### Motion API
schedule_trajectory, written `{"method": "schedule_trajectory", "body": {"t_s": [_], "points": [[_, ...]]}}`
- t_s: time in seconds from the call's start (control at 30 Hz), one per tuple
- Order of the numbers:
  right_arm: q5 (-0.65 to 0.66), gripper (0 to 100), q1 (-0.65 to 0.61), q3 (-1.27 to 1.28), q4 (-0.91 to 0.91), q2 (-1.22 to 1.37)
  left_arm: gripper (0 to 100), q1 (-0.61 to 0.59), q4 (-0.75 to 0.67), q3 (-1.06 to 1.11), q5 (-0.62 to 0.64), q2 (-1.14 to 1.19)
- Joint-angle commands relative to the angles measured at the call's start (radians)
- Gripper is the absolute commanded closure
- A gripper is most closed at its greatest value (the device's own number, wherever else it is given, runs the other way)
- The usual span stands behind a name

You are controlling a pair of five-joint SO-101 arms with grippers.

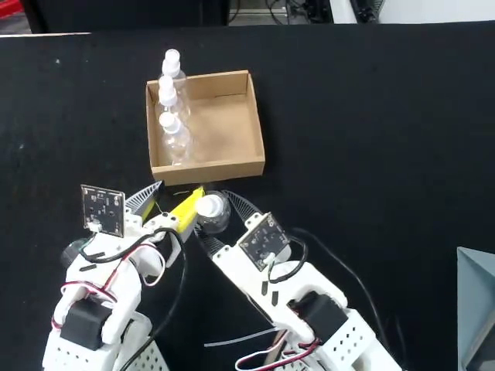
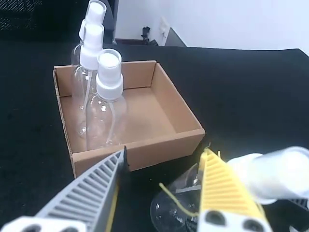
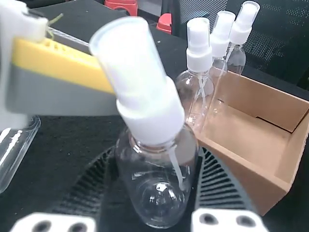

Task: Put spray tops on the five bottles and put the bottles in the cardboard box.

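So the whole thing hinges on where the spray top sits relative to the left pincer. That pincer is spread wide, but the top isn't in the gap. It's on the outer side of the yellow finger, the side facing the right arm, touching it or just beside it, and the grey finger is way off on the other side. The right pincer is pinching the body of a clear bottle, which is held tilted above the bench just in front of the near wall of the cardboard box. The top is on the bottle's neck with its tube down inside, but it leans over toward the yellow finger instead of lining up with the bottle's long axis, so I'd say it isn't seated yet. My guess is the left pincer either has to shift sideways to get the top between its fingers or just nudge it straight and press it down. The three capped bottles stand in a row along one side wall of the box. What looks like another bare bottle lies on the bench near the left arm.
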Motion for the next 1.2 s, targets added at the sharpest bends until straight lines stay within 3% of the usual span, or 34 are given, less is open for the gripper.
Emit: {"method": "schedule_trajectory", "body": {"t_s": [0.0, 0.23, 0.47, 0.57, 1.17], "points": [[-0.008, 86.8, -0.017, -0.007, 0.002, -0.096, 77, -0.016, -0.017, -0.038, -0.014, 0.0], [-0.008, 86.8, -0.015, -0.005, 0.021, -0.096, 77, -0.124, -0.017, -0.054, -0.009, 0.0], [-0.009, 86.8, 0.081, -0.01, 0.04, -0.097, 77, -0.271, -0.018, -0.107, -0.017, 0.0], [-0.064, 86.8, 0.092, -0.012, 0.038, -0.097, 77, -0.344, -0.018, -0.108, -0.017, 0.0], [-0.091, 86.8, 0.097, -0.008, 0.04, -0.097, 77, -0.621, -0.025, 0.088, -0.018, 0.0]]}}
